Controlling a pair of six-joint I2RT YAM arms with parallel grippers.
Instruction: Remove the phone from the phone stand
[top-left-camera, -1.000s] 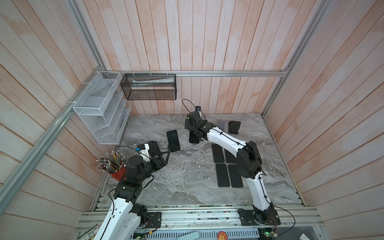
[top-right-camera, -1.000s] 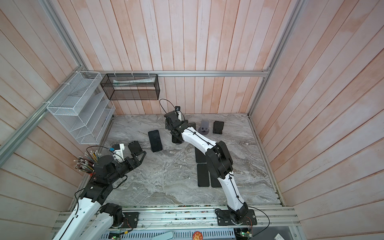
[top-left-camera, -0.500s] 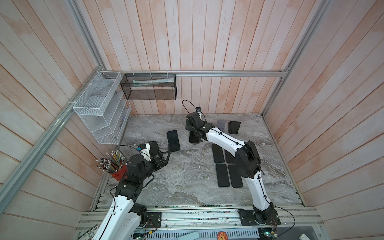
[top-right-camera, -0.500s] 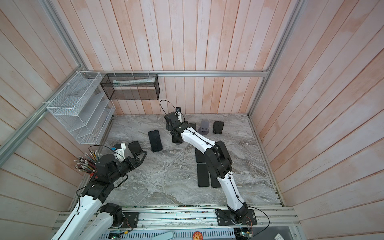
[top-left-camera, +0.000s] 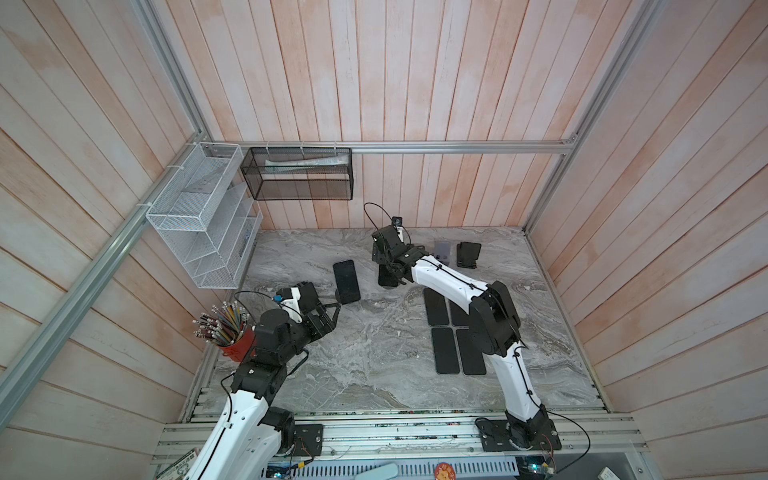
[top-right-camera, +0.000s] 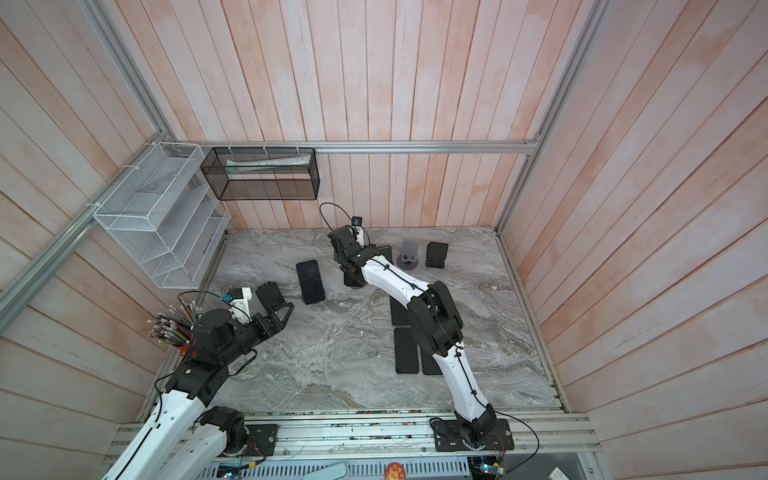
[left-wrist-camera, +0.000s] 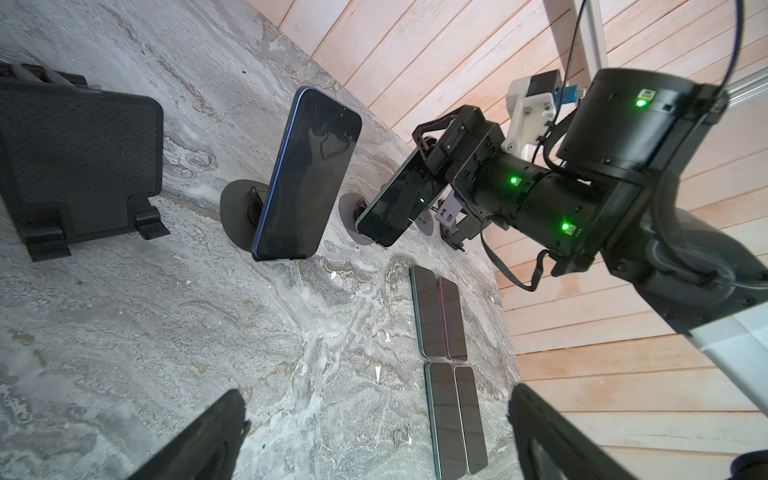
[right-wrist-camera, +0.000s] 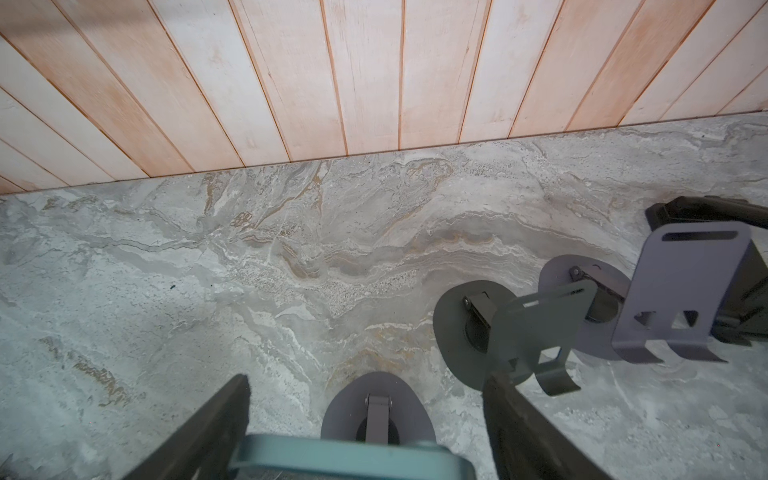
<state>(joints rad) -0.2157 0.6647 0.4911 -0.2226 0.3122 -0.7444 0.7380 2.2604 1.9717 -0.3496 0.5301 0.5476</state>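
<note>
My right gripper (right-wrist-camera: 365, 386) straddles the top of the phone (right-wrist-camera: 349, 455), which sits on its phone stand (right-wrist-camera: 376, 411) near the back edge of the table (top-left-camera: 374, 365); I can't tell if it's clamped. The left gripper (left-wrist-camera: 376, 392) is spread wide, holding nothing.

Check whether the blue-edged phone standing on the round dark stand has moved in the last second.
No. The blue-edged phone sits at the same spot relative to the white wire wall rack in both top views.

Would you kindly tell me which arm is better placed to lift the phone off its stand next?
Right. The right pincer straddles the teal phone on its stand; the left pincer is open and far from it.
</note>
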